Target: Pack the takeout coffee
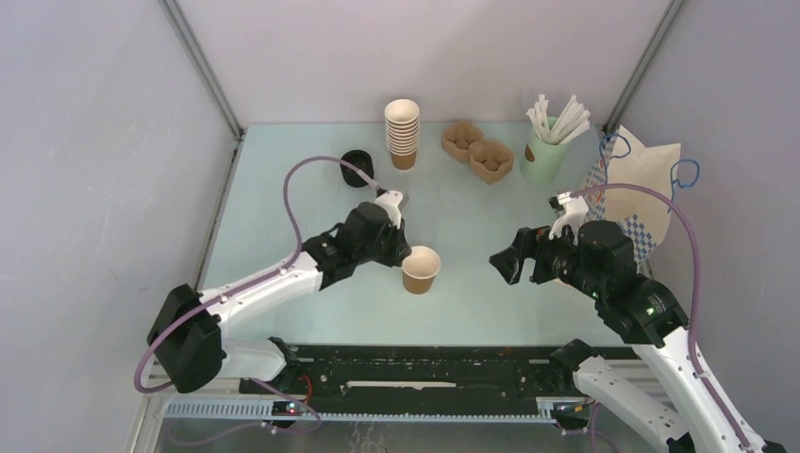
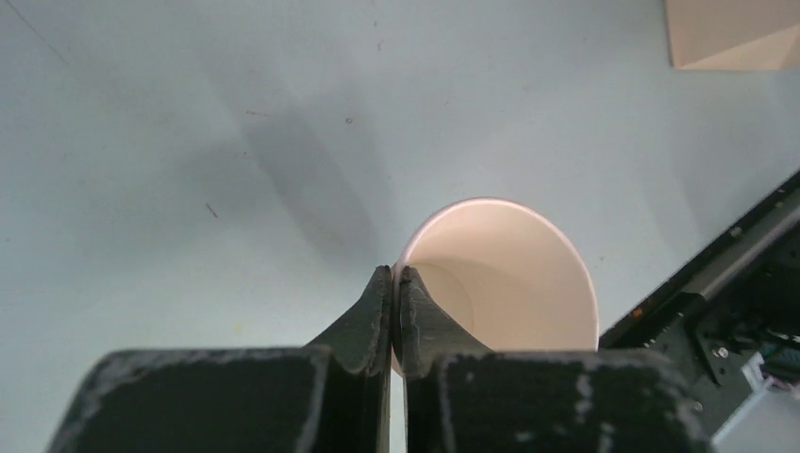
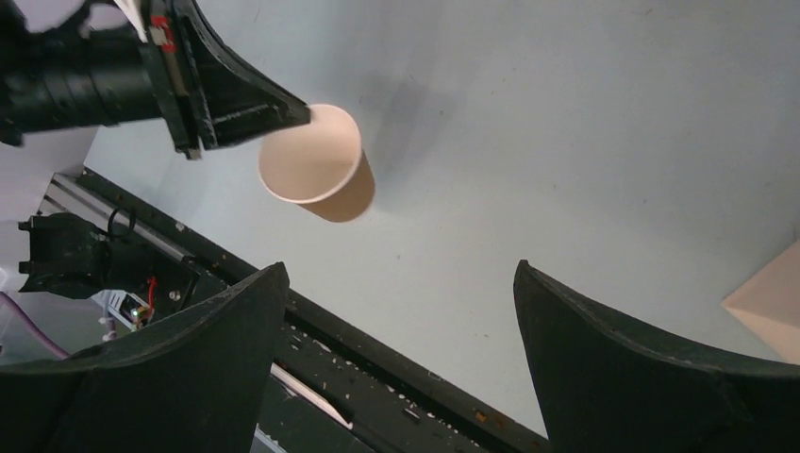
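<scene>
The takeout coffee cup [image 1: 421,270], brown kraft paper with a white inside, is held upright in the air above the middle front of the table. My left gripper [image 1: 404,255] is shut on its left rim, one finger inside and one outside; the left wrist view shows the cup [image 2: 509,274] pinched at my left gripper [image 2: 394,274]. My right gripper [image 1: 500,264] is open and empty to the right of the cup, a short gap away. The right wrist view shows the cup [image 3: 321,170] ahead of my right gripper [image 3: 401,269].
A stack of kraft cups [image 1: 403,132] stands at the back, with a black lid [image 1: 357,168] to its left. Two pulp cup trays [image 1: 479,151] and a pale green cup with white straws [image 1: 547,151] stand at the back right. A paper bag [image 1: 641,189] lies at the right.
</scene>
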Robot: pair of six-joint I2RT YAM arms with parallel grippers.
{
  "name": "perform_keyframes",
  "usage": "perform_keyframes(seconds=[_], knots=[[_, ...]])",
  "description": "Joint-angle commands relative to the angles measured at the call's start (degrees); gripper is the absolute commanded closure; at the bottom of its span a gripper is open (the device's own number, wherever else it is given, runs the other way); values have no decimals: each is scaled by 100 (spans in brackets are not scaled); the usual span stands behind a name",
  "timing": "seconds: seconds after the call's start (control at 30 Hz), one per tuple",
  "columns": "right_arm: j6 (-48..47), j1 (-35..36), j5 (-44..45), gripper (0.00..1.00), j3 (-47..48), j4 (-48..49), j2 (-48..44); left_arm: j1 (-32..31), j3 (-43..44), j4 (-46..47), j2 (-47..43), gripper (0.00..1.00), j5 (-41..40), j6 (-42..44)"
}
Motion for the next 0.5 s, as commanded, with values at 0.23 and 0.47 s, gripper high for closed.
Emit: perform_keyframes(seconds=[0.23,0.47], knots=[[656,83,123,1,-216,590,-215,-130,-1240,2823,174,100,-941,-46],[662,92,133,2,-217,502,-140,-124,-1228,3073,586,90,-825,-186]])
